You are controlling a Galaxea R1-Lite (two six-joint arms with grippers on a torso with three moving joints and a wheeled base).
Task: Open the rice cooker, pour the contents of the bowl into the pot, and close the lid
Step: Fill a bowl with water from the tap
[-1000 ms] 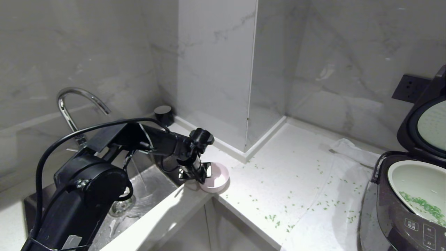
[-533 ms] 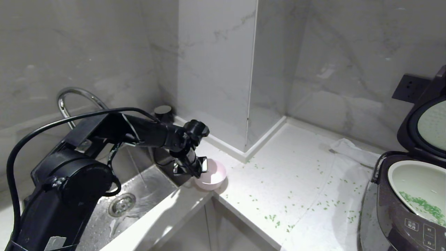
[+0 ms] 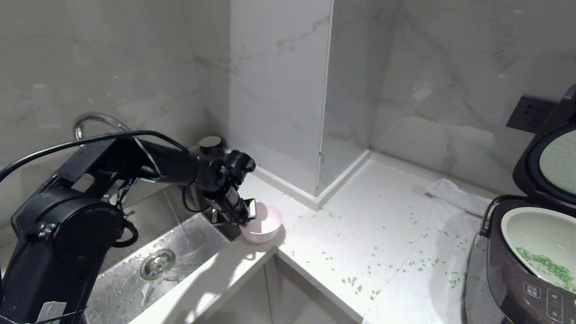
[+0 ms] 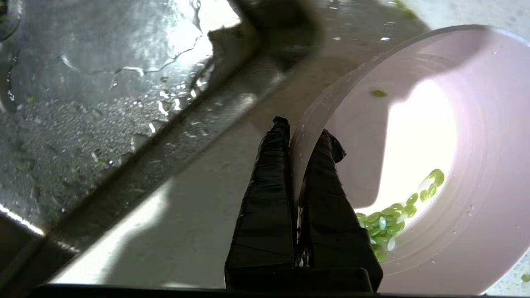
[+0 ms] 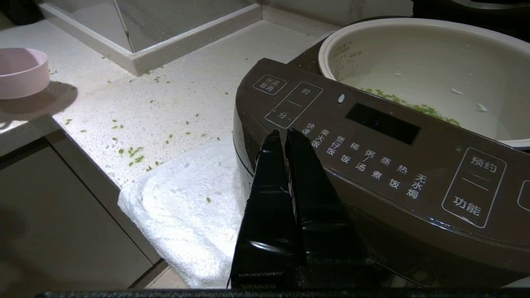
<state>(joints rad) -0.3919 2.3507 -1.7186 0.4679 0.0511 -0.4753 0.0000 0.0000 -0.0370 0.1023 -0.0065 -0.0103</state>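
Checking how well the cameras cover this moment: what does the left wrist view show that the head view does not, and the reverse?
Only the left wrist view shows the left pincer clamped on the bowl's rim, one finger inside and one outside, and the green contents left in the bowl.

Only the head view shows the open rice cooker, its raised lid, the pot holding green bits, the faucet, and bits scattered over the counter.

Both show the bowl, the pincer and the wet sink.

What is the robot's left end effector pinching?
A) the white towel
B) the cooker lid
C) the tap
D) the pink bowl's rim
D: the left end effector is shut on the bowl rim, one finger inside and one outside, beside the sink.
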